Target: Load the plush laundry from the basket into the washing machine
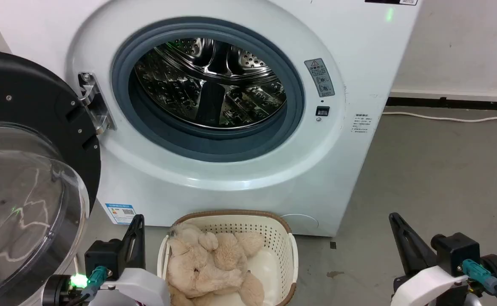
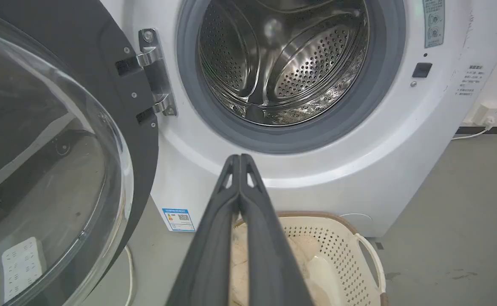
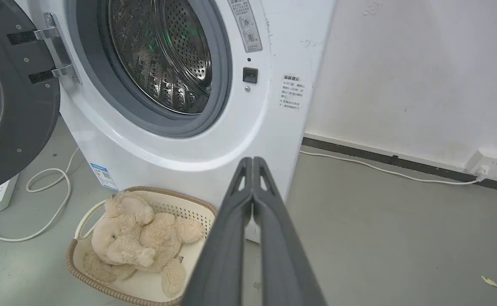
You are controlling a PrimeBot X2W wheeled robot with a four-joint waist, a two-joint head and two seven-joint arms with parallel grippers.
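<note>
Step in hand: the very start, pre-grasp. The plush laundry lies curled in the basket, nothing lifted yet. The basket sits on the floor just in front of the washing machine, right below the opening. The door is swung wide to the left and the drum looks empty, so the target's ready.

Left gripper: fingers pressed together, holding nothing, aimed at the washer front w/ the basket below them. In the head view it sits just beside the basket's left side. Right gripper: fingers pressed together too, nothing between them, well apart from the basket on its right.

Next move, as I judge it: spread one pair of fingers and bring them down into the basket onto the bear's body or a limb. It's bulky and soft, nearly fills the basket, so a deep bite is needed, prob. both arms. A pinch of fur alone may slip.

Then lift clear of the brown rim, raise to the opening and push in past the grey-blue door ring. Watch the left arm vs. the open door, which is close on that side.
</note>
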